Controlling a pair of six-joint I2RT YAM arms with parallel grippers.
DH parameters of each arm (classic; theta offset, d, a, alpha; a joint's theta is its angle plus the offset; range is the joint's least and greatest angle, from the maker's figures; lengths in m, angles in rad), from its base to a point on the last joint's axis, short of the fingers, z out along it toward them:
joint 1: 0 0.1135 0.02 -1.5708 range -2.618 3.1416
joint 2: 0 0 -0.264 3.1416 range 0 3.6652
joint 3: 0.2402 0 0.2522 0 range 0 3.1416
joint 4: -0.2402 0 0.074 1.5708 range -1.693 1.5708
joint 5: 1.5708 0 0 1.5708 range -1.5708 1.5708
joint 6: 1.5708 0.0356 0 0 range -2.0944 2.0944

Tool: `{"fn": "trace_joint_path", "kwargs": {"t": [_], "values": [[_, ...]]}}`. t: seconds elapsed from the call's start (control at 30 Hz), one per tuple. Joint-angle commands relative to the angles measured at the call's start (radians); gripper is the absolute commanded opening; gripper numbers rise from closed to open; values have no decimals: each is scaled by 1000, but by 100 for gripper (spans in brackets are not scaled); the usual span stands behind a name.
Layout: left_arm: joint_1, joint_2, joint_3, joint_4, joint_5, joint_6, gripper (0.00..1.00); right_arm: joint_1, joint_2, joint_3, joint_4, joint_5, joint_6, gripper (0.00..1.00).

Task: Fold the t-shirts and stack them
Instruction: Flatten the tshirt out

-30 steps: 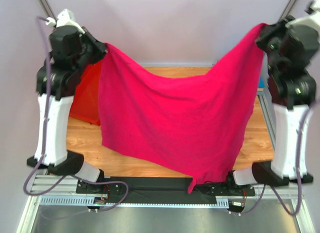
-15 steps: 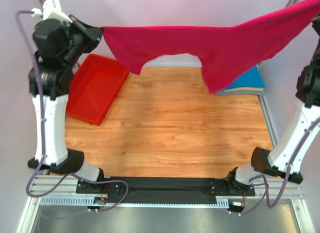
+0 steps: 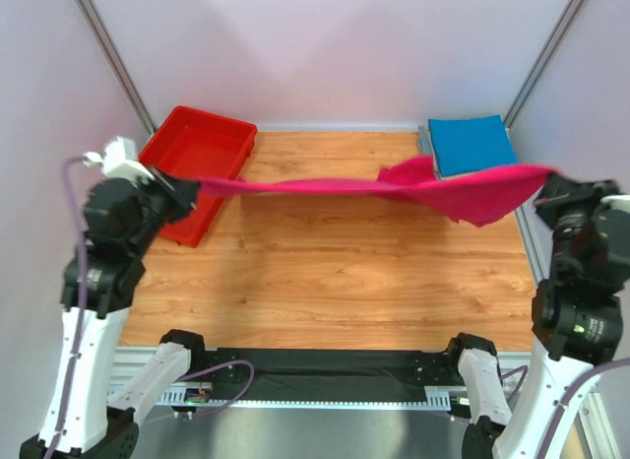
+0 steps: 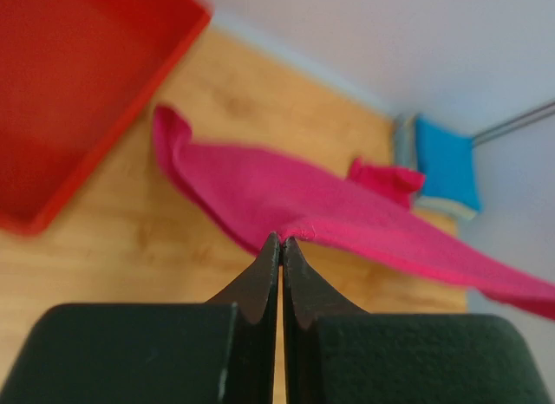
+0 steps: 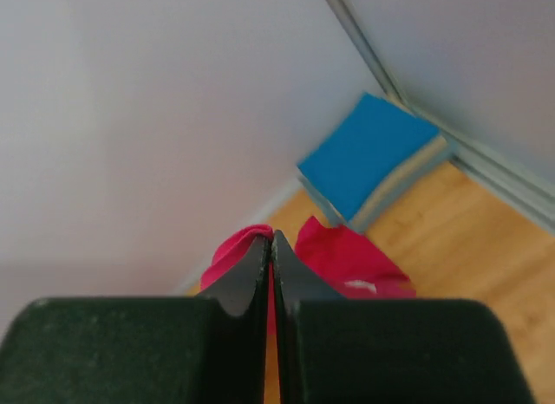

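Stretching from the left gripper [image 3: 190, 186] across to the right gripper [image 3: 548, 179], the magenta-pink t-shirt [image 3: 325, 187] hangs as a narrow, nearly level band above the wooden table [image 3: 325, 282]. A looser fold sags from it just inboard of the right gripper. Both grippers have their jaws pressed together. In the left wrist view the tips meet on a hem of the pink cloth, which runs away ahead of them and off to their right. In the right wrist view the tips pinch a bunched edge of the same shirt, and more of it spills just beyond them. Ahead of the right gripper and slightly to its left, the bright blue t-shirt [image 3: 471, 144] lies folded into a flat rectangle on a grey folded t-shirt [image 5: 408, 183], whose edge shows beneath it. From above, the pink fold overlaps the blue shirt's near edge, but whether they touch cannot be told. Ahead and to the left of the left gripper sits the red bin [image 3: 202, 149].
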Motion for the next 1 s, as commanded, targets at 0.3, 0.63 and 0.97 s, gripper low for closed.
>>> {"fn": "trace_joint_path", "kwargs": {"t": [0.3,0.63,0.97], "values": [[6,-243,-650,-95,30,-128,0,3,-266,-480,-342,390,168,0],[6,-191,-661,-149,-3,-215,0,3,-228,-546,-261,350,136,0],[6,53,26,-94,-115,-139,0,5,238,166,-110,35,62,0]]}}
